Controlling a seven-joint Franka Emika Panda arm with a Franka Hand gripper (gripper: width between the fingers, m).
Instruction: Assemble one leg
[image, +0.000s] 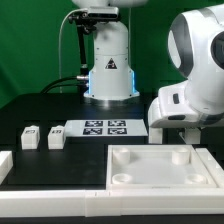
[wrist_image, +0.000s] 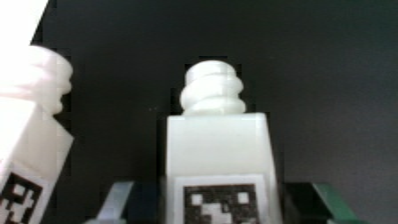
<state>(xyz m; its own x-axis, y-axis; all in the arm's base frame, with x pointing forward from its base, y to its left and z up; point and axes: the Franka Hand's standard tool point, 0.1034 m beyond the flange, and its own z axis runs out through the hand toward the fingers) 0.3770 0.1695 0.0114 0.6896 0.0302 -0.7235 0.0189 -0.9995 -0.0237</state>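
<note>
Leg (wrist_image: 221, 140), white, threaded tip, black-and-white marker tag: clamped in claw (wrist_image: 221, 203), fingers (wrist_image: 128, 200) against both sides; 3 o'clock in exterior view, partly visible below the hand. Second leg (wrist_image: 36, 110) just beside. Warning-triangle label (image: 110, 68) on robot base (image: 108, 45).

White leg (wrist_image: 221, 140), ridged knob at its tip and marker tag (wrist_image: 221, 197) on its face, gripped between the end effector (wrist_image: 221, 210) fingers; second leg (wrist_image: 36, 130) close beside it.

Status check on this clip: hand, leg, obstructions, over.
Hand looks shut on the leg, fingers against both sides. Threaded end points away from hand. Second leg close beside, not touching. No other obstruction seen.
</note>
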